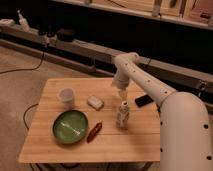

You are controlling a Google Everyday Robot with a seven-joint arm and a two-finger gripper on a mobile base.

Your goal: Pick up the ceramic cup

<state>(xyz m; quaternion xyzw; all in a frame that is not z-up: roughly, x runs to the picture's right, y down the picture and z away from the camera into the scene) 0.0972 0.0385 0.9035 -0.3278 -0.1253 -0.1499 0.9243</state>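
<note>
The ceramic cup point(66, 97) is a small whitish-grey round cup with no handle. It stands upright on the left part of the wooden table point(50, 145), just behind the green bowl point(70, 126). My gripper point(120, 95) hangs from the white arm over the table's middle right, just above the small patterned white bottle point(122, 116). The gripper is well to the right of the cup and apart from it.
A small white block point(95, 102) lies between cup and gripper. A red elongated object point(94, 132) lies right of the bowl. A black object point(142, 100) lies at the table's right, partly behind my arm. Shelving and cables run along the back.
</note>
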